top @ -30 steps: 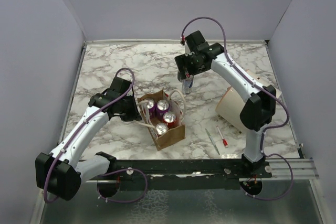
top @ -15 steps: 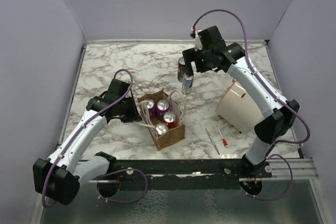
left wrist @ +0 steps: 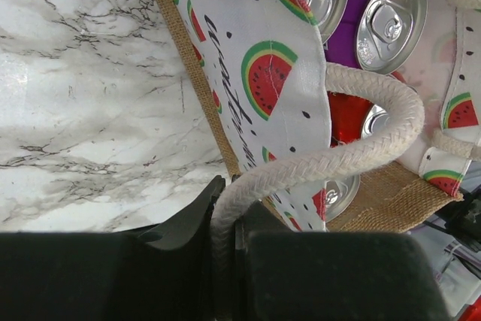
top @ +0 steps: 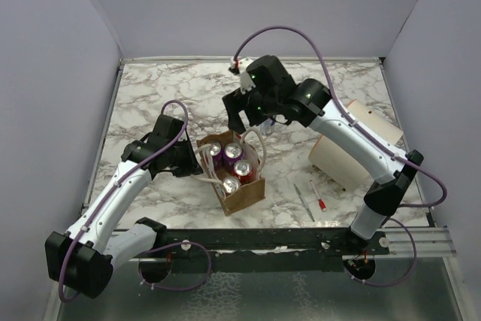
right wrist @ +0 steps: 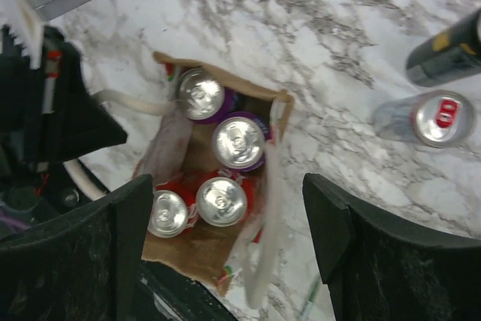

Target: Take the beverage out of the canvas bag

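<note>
The canvas bag (top: 244, 195) stands open on the marble table, with several cans (top: 242, 168) upright inside. My left gripper (top: 197, 163) is shut on the bag's white rope handle (left wrist: 353, 157), pinched between the fingers (left wrist: 188, 223); the watermelon lining (left wrist: 278, 88) shows. My right gripper (top: 242, 122) hovers open and empty above the bag's far end. In the right wrist view the gripper (right wrist: 233, 249) frames the bag (right wrist: 192, 249), which holds two purple cans (right wrist: 238, 143) and two red cans (right wrist: 221, 201).
A silver can (right wrist: 432, 118) and a dark can (right wrist: 451, 54) stand on the table beyond the bag, mostly hidden by the right arm in the top view. A cream cylinder (top: 353, 148) lies at the right. Two pens (top: 304, 201) lie near the front edge.
My right arm has left the two cans on the table and swung left, over the bag. The left gripper still holds the handle.
</note>
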`<state>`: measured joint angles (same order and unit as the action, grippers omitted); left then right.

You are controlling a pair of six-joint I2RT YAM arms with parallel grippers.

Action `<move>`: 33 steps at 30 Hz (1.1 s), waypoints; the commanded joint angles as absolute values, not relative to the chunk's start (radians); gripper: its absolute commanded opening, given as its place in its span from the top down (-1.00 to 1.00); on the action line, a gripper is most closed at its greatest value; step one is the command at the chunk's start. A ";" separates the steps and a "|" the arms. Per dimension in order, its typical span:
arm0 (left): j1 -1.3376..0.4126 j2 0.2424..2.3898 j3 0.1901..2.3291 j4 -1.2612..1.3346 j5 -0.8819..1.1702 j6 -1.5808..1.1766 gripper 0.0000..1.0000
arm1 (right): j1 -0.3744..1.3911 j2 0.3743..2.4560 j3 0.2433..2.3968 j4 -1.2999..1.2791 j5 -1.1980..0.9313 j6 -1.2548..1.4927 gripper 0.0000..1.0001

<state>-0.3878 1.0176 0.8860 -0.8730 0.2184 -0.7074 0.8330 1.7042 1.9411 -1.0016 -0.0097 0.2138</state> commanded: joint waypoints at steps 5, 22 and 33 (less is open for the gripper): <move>-0.388 0.995 0.895 -0.866 0.216 -0.734 1.00 | 1.024 1.781 1.901 -0.993 0.086 0.247 -0.56; -0.387 0.965 0.857 -0.869 0.231 -0.746 1.00 | 1.046 1.816 1.662 -0.934 0.177 0.332 -0.27; -0.388 0.975 0.861 -0.872 0.237 -0.732 1.00 | 1.046 1.881 1.691 -0.974 0.302 0.562 -0.34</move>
<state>-0.3878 0.9760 0.8577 -0.8734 0.2199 -0.7387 1.0409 1.8721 1.6810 -0.9863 0.2497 0.4507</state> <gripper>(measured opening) 0.093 0.665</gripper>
